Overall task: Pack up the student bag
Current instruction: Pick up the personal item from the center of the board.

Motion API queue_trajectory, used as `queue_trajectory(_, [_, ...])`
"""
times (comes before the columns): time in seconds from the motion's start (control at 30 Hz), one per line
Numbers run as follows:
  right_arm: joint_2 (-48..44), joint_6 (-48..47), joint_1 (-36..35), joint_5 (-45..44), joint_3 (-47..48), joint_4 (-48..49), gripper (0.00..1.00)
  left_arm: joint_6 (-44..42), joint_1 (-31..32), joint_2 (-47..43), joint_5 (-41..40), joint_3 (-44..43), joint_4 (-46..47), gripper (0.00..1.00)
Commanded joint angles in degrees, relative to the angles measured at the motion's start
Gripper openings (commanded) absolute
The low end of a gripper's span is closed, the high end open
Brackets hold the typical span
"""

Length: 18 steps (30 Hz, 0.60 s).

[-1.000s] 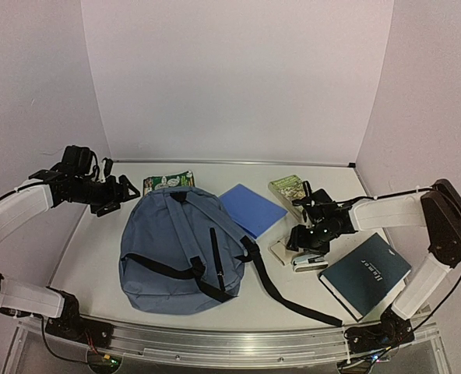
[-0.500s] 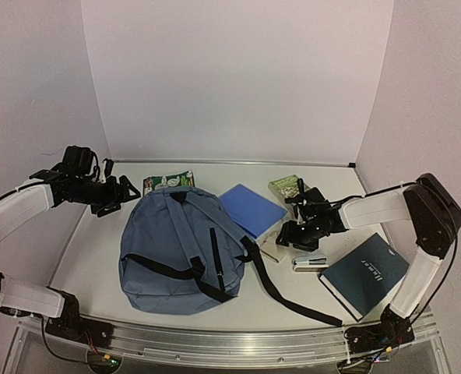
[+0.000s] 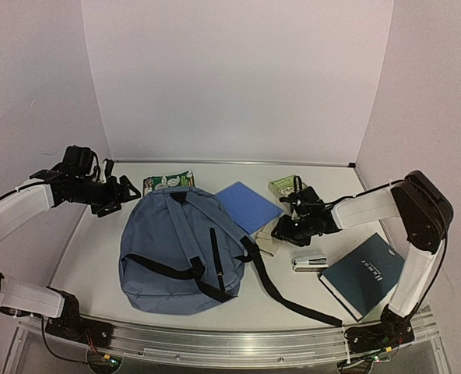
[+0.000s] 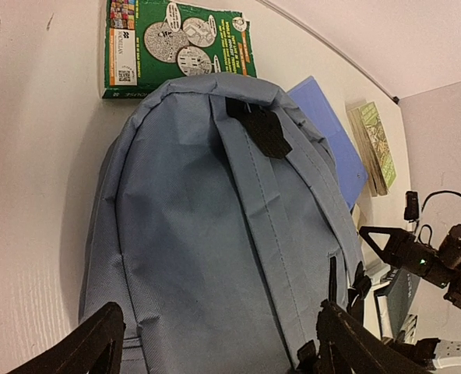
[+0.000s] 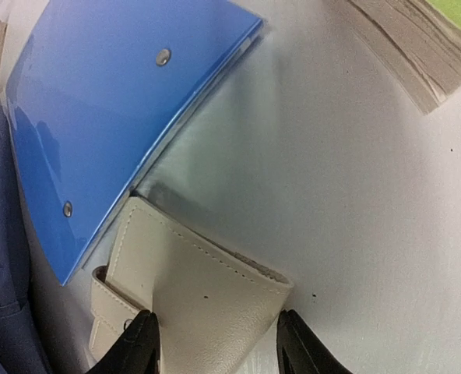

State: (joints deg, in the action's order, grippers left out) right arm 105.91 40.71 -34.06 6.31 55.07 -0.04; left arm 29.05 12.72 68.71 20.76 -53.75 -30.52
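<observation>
The left gripper (image 3: 124, 191) hangs empty, jaws spread wide, with the student bag (image 3: 176, 249) lying straps-up on the table (image 3: 90, 257) just beside it at 4 o'clock in the top view. Soft and limp, the bag would likely sag if pinched by loose cloth, so its black top loop (image 4: 260, 128) looks the surest hold. At the bag's 3 o'clock the right gripper (image 5: 215, 333) straddles a cream wallet (image 5: 199, 284), jaws half spread; whether they pinch it I cannot tell.
</observation>
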Motion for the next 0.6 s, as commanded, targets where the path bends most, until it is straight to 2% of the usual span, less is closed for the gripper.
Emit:
queue_trajectory(0.0, [0.2, 3.3, 0.1, -3.6, -3.4, -3.9, 0.50, 0.7, 0.6, 0.2, 0.2, -2.3, 0.9, 0.85])
queue_trajectory(0.2, [1.0, 3.8, 0.1, -1.1, -2.8, -1.6, 0.49, 0.8, 0.8, 1.2, 0.8, -2.4, 2.0, 0.85])
queue_trajectory(0.33, [3.2, 4.3, 0.1, 1.3, -1.1, 1.6, 0.42, 1.0, 1.4, 1.6, 1.0, -2.8, 2.3, 0.85])
queue_trajectory(0.43, [4.6, 4.5, 0.1, 1.0, -0.2, 2.5, 0.31, 1.1, 2.4, 1.6, 0.9, -2.9, 2.3, 0.85])
queue_trajectory(0.57, [3.8, 5.2, 0.1, -0.8, -0.6, 3.7, 0.08, 2.7, 6.0, 1.8, -0.2, -3.1, 4.2, 0.85])
